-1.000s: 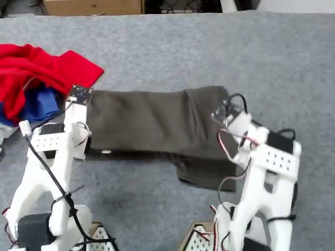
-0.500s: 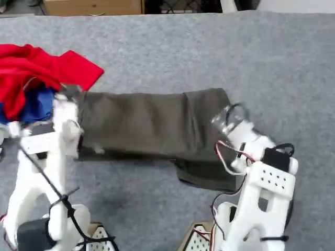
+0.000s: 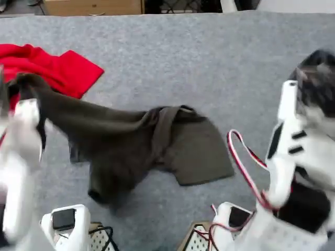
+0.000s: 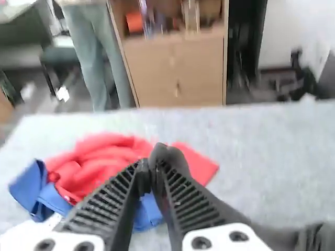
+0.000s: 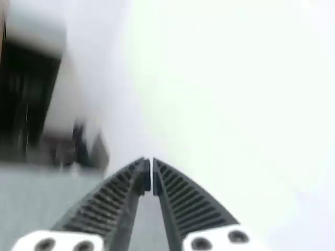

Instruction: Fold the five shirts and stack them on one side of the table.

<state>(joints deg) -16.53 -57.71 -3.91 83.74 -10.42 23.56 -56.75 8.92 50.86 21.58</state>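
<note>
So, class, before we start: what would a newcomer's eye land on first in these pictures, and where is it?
The dark olive shirt draws the eye: the left hand pinches one end high at the left, and the rest trails down onto the table. Behind it lies a crumpled red shirt beside a blue shirt; the right hand, shut and empty, points about level.

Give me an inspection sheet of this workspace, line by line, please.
Surface: grey felt-like tabletop, flat.
Job's things: dark olive cloth shirt, unfolded, one end lifted off the table; crumpled red cloth shirt at the far corner on the left arm's side; blue cloth shirt beside the red one.
Clutter: nothing seen.
Grippers: left tool shut on the olive shirt; right tool shut, empty, raised.
Cables: red-and-white wire loop at the right arm.
Surroundings: wooden cabinet behind the table.
</note>
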